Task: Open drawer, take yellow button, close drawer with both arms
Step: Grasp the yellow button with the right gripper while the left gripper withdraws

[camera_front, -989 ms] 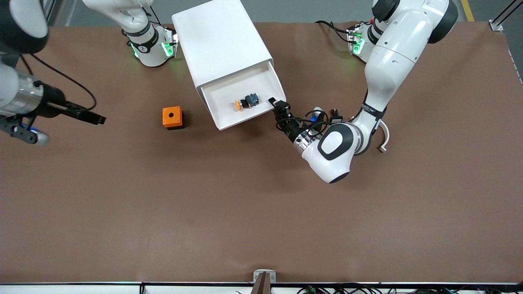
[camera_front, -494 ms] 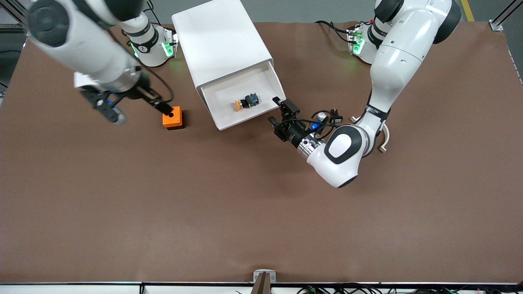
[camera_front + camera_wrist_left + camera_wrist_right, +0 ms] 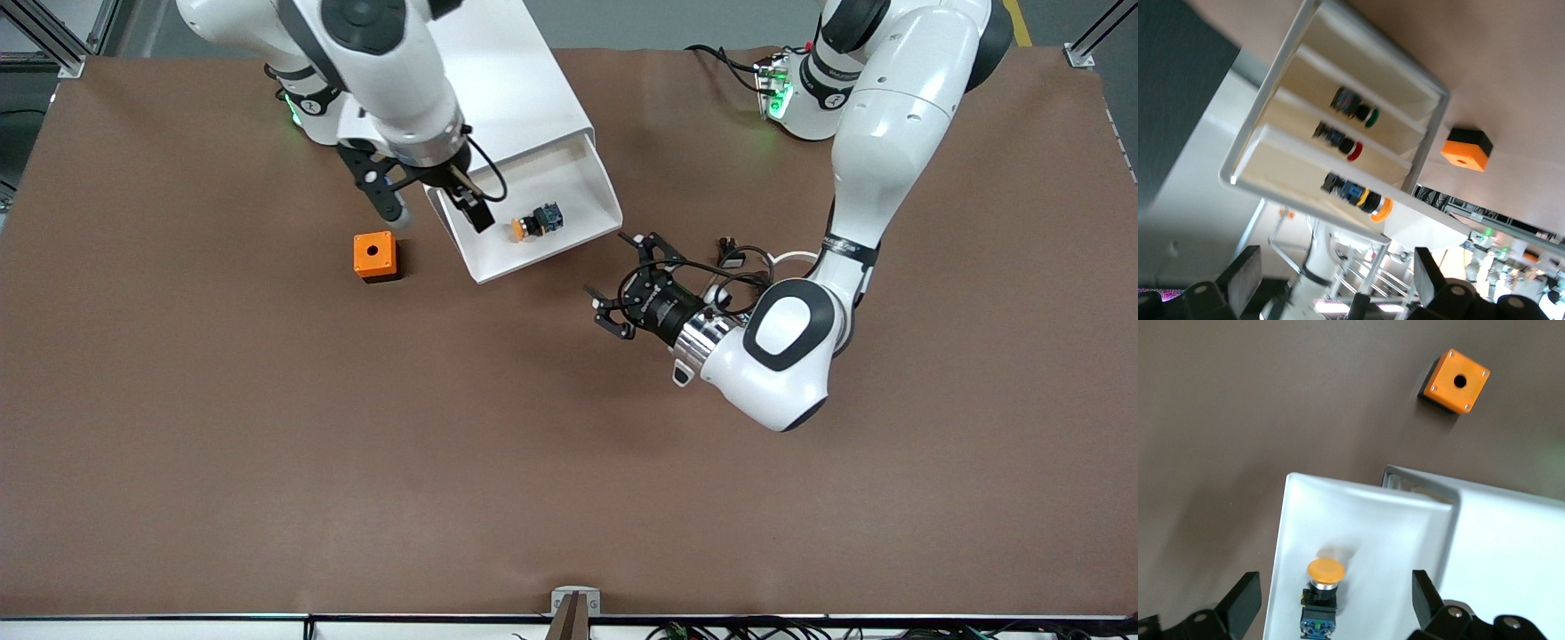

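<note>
Drawer (image 3: 533, 218) out, both tools empty.
Right tool (image 3: 436, 200) hung w/ fingers wide over drawer's edge, button (image 3: 533, 221) lying in the tray just beside it; orange cube (image 3: 374, 256) on table near it. Left tool (image 3: 633, 284), fingers wide, held high over table just off drawer's front, apart from it.

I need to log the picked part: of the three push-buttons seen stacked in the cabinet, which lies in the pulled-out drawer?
The button with the orange cap, in the pulled-out drawer. The red-capped button and the green-capped button sit in drawers still pushed in.
</note>
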Motion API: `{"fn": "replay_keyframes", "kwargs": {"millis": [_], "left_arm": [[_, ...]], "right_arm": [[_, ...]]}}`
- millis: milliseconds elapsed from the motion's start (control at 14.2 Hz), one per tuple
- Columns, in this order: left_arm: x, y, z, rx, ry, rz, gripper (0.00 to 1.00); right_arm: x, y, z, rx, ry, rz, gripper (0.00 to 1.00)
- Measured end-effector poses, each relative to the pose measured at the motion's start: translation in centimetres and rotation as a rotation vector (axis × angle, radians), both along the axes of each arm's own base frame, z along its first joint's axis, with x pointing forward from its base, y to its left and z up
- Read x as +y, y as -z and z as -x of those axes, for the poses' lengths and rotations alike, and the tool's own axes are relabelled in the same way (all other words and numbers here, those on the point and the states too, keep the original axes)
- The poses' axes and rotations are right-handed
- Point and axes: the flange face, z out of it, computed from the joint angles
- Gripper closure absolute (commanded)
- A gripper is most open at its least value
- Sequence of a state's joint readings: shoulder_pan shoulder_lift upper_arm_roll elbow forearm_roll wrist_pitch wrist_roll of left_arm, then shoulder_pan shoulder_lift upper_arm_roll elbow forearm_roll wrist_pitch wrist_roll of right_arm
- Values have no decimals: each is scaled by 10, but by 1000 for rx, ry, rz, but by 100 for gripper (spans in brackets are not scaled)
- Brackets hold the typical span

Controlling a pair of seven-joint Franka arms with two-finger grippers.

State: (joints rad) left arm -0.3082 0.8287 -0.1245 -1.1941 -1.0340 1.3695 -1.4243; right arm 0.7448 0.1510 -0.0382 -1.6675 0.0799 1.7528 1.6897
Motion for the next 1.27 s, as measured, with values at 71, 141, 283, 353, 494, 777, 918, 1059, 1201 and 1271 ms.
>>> {"fn": "replay_keyframes", "kwargs": {"millis": [71, 141, 283, 353, 494, 777, 918, 1059, 1201, 1271], "left_arm": [[3, -4, -3, -85, 26, 29, 0], [5, -12, -7, -175, 49, 48, 0], [11, -27, -15, -348, 81, 41, 0], [14, -36, -20, -437, 97, 24, 0], [21, -58, -29, -609, 131, -16, 0], [29, -91, -33, -816, 226, -148, 0], [24, -103, -30, -896, 292, -218, 0], [14, -115, -26, -983, 334, -270, 0], [2, -121, -21, -1052, 376, -322, 0], [-6, -121, -18, -1073, 382, -349, 0]], "right_arm": [[14, 14, 3, -8, 31, 8, 0], [27, 28, 5, -14, 59, 12, 0], [49, 53, 10, -20, 100, 17, 0], [58, 63, 12, -23, 119, 19, 0], [73, 82, 18, -20, 132, 29, 0], [85, 93, 29, -13, 139, 44, 2], [90, 96, 35, -9, 132, 51, 5], [91, 98, 36, -7, 130, 56, 8], [89, 99, 35, -13, 125, 71, 11], [87, 100, 35, -14, 119, 83, 13]]}}
